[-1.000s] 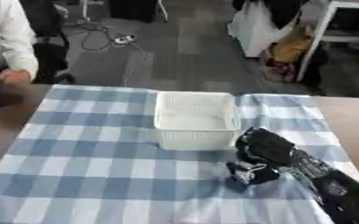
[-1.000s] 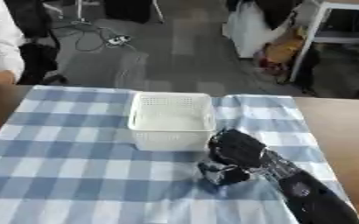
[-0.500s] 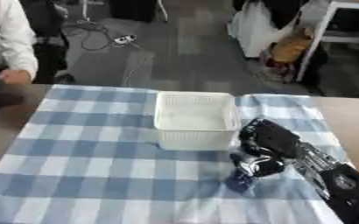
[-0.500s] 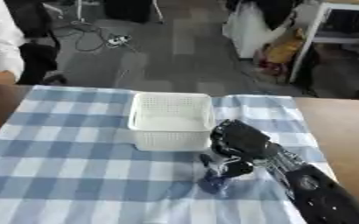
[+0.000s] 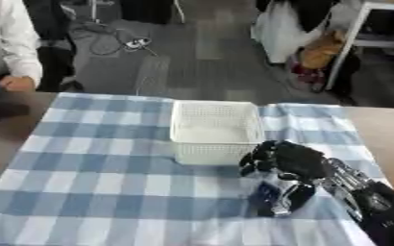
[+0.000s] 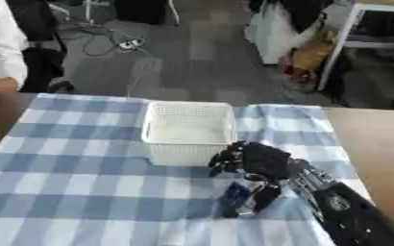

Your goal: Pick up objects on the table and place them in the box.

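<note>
A white perforated basket (image 5: pixel 215 129) stands on the blue and white checked cloth (image 5: pixel 91 173), near its far middle. My right hand (image 5: pixel 286 160) reaches in from the lower right, just in front of the basket's right corner. Its fingers are open above a dark blue and silver packet (image 5: pixel 274 198), which lies on the cloth beside the thumb. The inside of the basket shows nothing. A bit of my left hand shows at the left edge.
Brown tabletop (image 5: pixel 384 129) shows to the right of the cloth and at the far left. A person in a white sleeve (image 5: pixel 17 43) sits at the far left corner. Floor, cables and bags lie beyond the table's far edge.
My right hand has opened above the dark packet and moved slightly toward the basket; the packet lies on the cloth under the fingers.
</note>
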You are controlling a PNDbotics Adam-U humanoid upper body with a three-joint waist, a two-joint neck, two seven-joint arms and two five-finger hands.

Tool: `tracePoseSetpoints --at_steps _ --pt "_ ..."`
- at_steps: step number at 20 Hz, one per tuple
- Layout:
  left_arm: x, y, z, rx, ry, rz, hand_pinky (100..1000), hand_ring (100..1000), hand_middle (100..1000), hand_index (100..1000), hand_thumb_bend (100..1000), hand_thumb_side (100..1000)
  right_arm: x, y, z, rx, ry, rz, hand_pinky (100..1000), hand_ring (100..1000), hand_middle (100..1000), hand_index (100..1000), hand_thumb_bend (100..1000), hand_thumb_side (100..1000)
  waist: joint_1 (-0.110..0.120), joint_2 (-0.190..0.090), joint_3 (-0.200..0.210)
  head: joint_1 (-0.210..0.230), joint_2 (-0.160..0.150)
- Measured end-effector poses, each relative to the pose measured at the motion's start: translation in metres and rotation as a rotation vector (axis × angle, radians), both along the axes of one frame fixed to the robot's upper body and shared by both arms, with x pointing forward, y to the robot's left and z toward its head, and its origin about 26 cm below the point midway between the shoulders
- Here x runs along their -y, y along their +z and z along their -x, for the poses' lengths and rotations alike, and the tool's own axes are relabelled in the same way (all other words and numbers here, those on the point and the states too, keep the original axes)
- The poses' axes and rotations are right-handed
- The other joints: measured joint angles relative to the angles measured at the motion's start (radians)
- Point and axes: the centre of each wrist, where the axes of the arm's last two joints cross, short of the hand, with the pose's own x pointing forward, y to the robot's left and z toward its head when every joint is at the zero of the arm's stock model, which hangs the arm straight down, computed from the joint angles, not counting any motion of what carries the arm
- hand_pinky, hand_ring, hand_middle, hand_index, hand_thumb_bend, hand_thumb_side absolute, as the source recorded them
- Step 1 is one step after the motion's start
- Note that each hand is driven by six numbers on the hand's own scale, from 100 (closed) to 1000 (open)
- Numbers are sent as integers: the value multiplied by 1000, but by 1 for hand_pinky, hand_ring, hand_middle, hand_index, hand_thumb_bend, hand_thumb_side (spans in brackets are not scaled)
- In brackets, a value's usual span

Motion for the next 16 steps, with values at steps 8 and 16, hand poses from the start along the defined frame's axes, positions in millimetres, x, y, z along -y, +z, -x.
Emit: tracePoseSetpoints --at_steps 8,16 --pt "1 3 -1 12 -7 -1 715 587 934 726 100 791 6 -19 -3 -44 -51 59 416 522 673 744 635 993 0 13 9 0 -6" --pt "8 11 -2 40 -27 15 716 586 939 725 100 795 13 -18 -10 18 -126 -13 100 292 495 595 552 863 4 56 33 -16 -69"
